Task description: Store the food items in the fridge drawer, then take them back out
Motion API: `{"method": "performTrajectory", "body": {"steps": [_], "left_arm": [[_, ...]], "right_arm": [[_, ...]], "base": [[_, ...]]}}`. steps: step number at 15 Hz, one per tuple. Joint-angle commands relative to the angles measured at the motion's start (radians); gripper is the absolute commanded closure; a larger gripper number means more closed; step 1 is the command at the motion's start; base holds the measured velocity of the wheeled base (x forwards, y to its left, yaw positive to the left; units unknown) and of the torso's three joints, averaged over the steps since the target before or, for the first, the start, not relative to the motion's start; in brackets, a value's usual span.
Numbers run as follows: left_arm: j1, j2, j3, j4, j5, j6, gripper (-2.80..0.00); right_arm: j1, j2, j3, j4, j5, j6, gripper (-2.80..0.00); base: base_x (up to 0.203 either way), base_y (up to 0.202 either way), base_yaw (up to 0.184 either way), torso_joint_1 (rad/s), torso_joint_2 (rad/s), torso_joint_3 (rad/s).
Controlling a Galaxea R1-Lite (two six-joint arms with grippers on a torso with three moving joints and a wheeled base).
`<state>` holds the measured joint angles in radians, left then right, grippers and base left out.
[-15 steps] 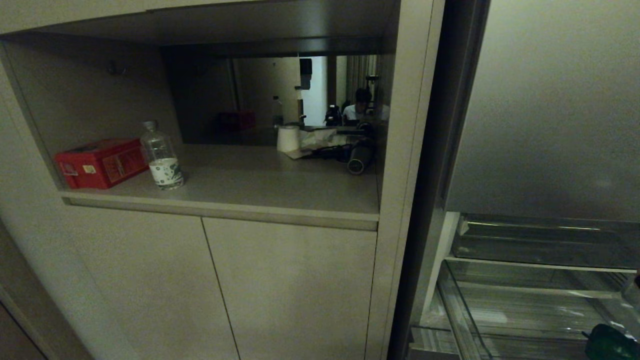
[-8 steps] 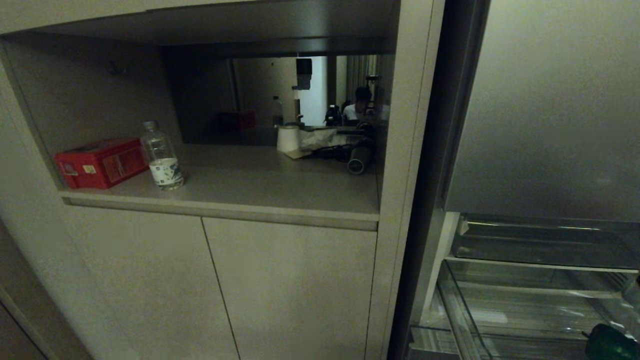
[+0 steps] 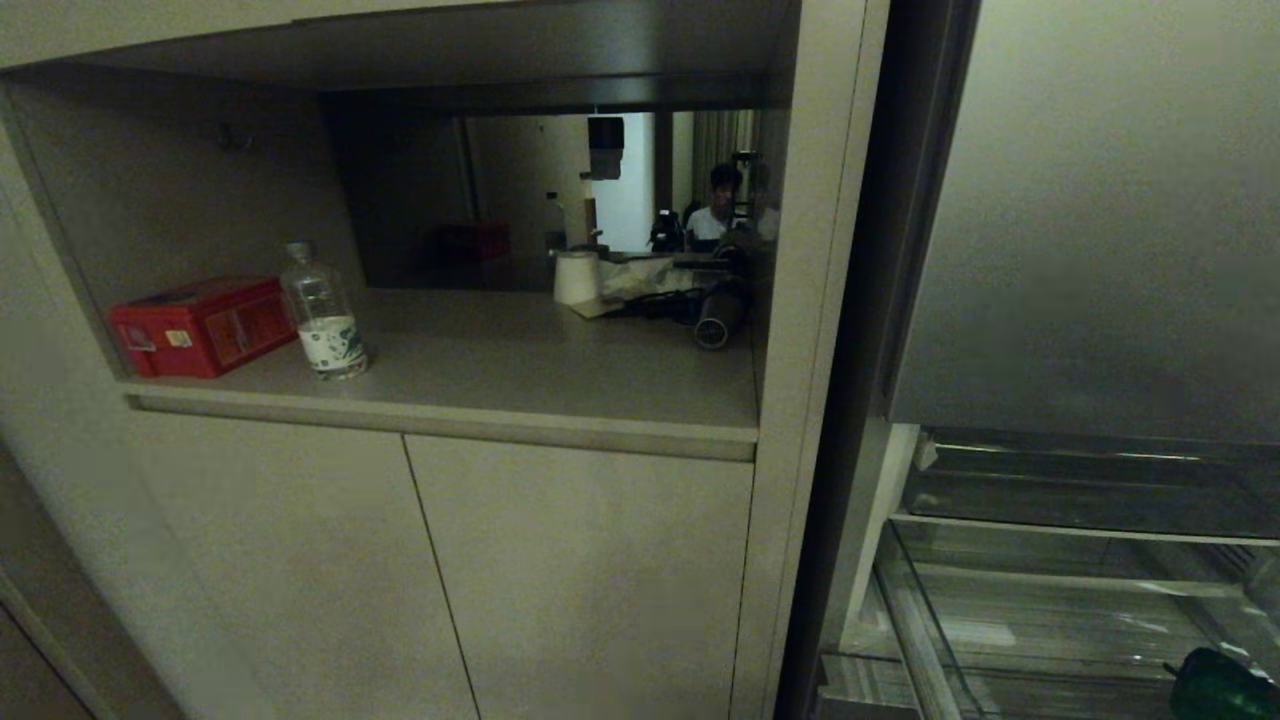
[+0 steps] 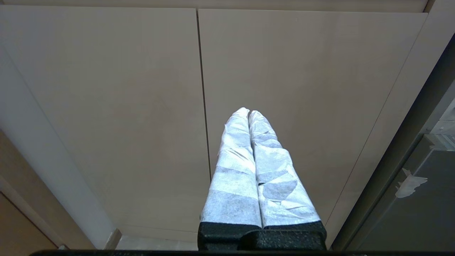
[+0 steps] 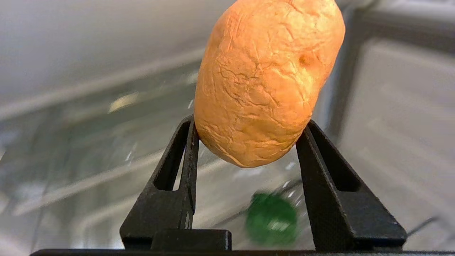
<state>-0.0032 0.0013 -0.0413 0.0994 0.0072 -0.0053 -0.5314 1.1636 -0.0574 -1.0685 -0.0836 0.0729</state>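
Observation:
A tan-brown potato (image 5: 265,78) is clamped between the black fingers of my right gripper (image 5: 249,122), held above the clear bin of the open fridge drawer (image 3: 905,590). The glossy green food item (image 5: 272,218) lies on the bin's floor below the potato; in the head view the green item (image 3: 1225,685) sits at the bottom right corner. The right gripper itself is outside the head view. My left gripper (image 4: 249,112) hangs shut and empty before the beige cabinet doors (image 4: 284,71), with the fridge drawer's grey front (image 4: 419,217) beside it.
Left of the fridge, a cabinet niche holds a red box (image 3: 200,325), a clear bottle (image 3: 325,315), a white roll (image 3: 577,277) and dark cables (image 3: 690,305). A mirror at its back reflects a person (image 3: 715,210). The tall grey fridge door (image 3: 1090,220) is above the drawer.
A dark bit of my right arm at the head view's right edge has slipped out of sight. The green item and the left arm have not moved.

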Motion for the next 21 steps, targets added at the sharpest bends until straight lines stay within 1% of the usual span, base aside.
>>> {"method": "performTrajectory", "body": {"steps": [1, 5, 6, 8, 9, 12, 14, 16, 21], "left_arm": [[0.0, 0.0, 0.0, 0.0, 0.001, -0.001, 0.0], [0.0, 0.0, 0.0, 0.0, 0.0, -0.001, 0.0], [0.0, 0.0, 0.0, 0.0, 0.0, -0.001, 0.0], [0.0, 0.0, 0.0, 0.0, 0.0, -0.001, 0.0], [0.0, 0.0, 0.0, 0.0, 0.0, -0.001, 0.0], [0.0, 0.0, 0.0, 0.0, 0.002, -0.001, 0.0], [0.0, 0.0, 0.0, 0.0, 0.002, -0.001, 0.0], [0.0, 0.0, 0.0, 0.0, 0.0, -0.001, 0.0], [0.0, 0.0, 0.0, 0.0, 0.0, -0.001, 0.0]], "right_arm": [[-0.05, -0.052, -0.019, -0.005, -0.004, -0.002, 0.0], [-0.053, -0.119, -0.027, 0.059, -0.003, -0.002, 0.0], [-0.054, -0.142, -0.027, 0.067, -0.004, -0.012, 0.0], [-0.059, -0.201, -0.019, 0.082, -0.003, -0.071, 0.0], [-0.059, -0.225, -0.025, 0.107, -0.002, -0.087, 0.0], [-0.059, -0.281, -0.048, 0.193, -0.002, -0.118, 0.0], [-0.059, -0.312, -0.053, 0.234, -0.002, -0.123, 0.0], [-0.061, -0.321, -0.053, 0.234, -0.001, -0.123, 0.0], [-0.067, -0.334, -0.064, 0.234, -0.001, -0.123, 0.0]], "base": [[0.0, 0.0, 0.0, 0.0, 0.0, 0.0], [0.0, 0.0, 0.0, 0.0, 0.0, 0.0], [0.0, 0.0, 0.0, 0.0, 0.0, 0.0], [0.0, 0.0, 0.0, 0.0, 0.0, 0.0], [0.0, 0.0, 0.0, 0.0, 0.0, 0.0], [0.0, 0.0, 0.0, 0.0, 0.0, 0.0], [0.0, 0.0, 0.0, 0.0, 0.0, 0.0], [-0.008, 0.001, -0.074, 0.002, 0.0, 0.004], [-0.002, 0.006, -0.168, 0.001, 0.0, 0.002]]}}
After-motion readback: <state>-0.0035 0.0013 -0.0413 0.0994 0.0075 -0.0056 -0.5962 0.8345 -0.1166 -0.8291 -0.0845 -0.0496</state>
